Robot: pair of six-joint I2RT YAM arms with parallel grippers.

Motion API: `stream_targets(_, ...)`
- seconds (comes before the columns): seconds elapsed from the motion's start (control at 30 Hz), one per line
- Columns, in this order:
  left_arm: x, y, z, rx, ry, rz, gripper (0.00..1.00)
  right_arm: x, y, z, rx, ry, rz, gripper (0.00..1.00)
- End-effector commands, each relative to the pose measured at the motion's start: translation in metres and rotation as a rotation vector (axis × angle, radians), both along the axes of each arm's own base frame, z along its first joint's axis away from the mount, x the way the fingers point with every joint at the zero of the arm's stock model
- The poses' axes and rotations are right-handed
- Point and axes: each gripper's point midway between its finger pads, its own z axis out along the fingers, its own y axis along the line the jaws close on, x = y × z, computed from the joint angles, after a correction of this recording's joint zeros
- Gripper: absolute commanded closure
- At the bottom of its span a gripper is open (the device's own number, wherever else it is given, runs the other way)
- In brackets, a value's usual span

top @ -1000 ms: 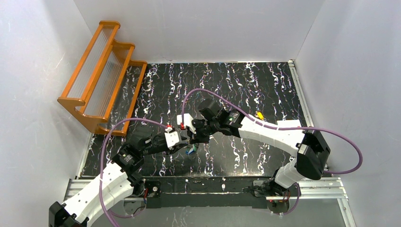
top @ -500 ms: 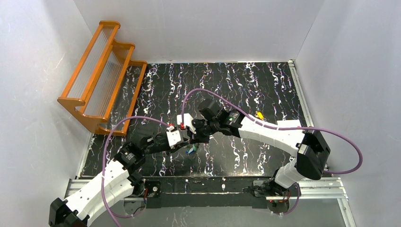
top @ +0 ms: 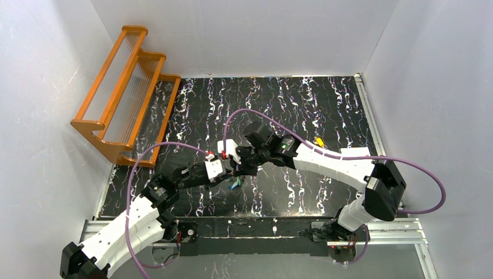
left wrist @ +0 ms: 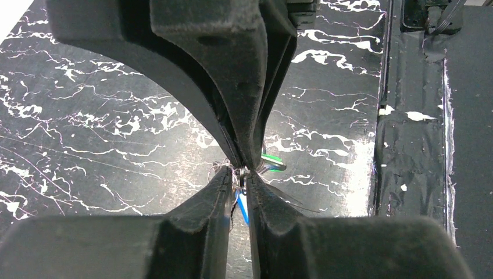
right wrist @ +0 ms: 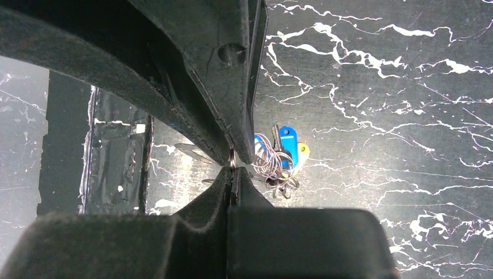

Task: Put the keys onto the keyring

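— So why did the left gripper (left wrist: 238, 174) and right gripper (right wrist: 232, 170) sit nose to nose at mid-frame?
— To brace the keyring (right wrist: 232, 157) between them; each was pinched shut on its thin, springy wire (likely to pry the coil apart); the keys (right wrist: 288, 145), small with glossy blue, green and yellow plastic heads, dangled just below, over the marbled black table (right wrist: 407, 87).

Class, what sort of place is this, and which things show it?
Probably a robotics lab test cell: plain white walls box in a black marbled tabletop, with the left arm and right arm bolted to a metal rail at its near edge.
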Motion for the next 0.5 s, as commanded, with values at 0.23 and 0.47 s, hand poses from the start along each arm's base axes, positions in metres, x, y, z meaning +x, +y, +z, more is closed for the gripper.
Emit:
stream_targets(0.23,0.0009,0.0001,0.005,0.012,-0.014,-0.004,0.85,0.0044,0.0147,0.027,0.075,-0.035,0.007,0.99)
stream_targets(0.47,-0.001,-0.0027,0.0032,0.009,0.011,-0.016,1.0,0.0046,0.0145,0.029,0.081,-0.044,0.008,0.99)
